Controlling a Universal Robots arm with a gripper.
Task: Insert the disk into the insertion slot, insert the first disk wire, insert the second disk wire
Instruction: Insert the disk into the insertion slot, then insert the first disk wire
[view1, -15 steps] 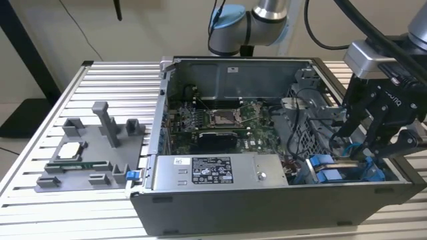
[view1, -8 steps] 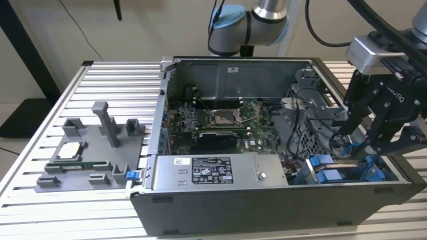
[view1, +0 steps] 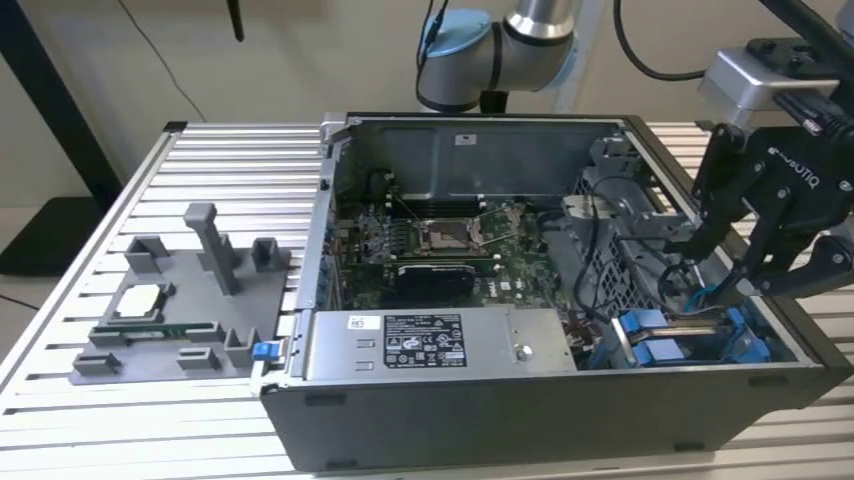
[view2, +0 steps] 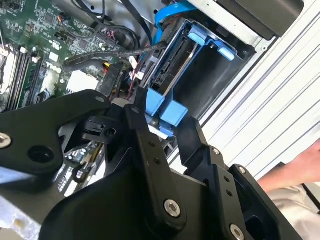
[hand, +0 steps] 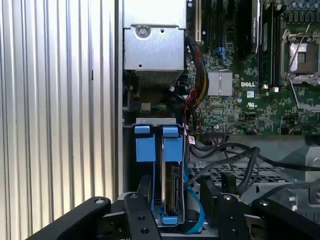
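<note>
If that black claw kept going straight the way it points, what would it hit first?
Probably the disk standing in the insertion slot: it lies right between the gripper's open fingers, though depth is unclear.

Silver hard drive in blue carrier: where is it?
The hard drive sits in the grey metal bay, exterior view's right, beside the grey power-supply box.

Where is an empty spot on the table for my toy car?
On the exterior view's left: bare table behind the grey parts holder, and a strip before it. Crowded inside the computer case: wires, disk and pincer.
</note>
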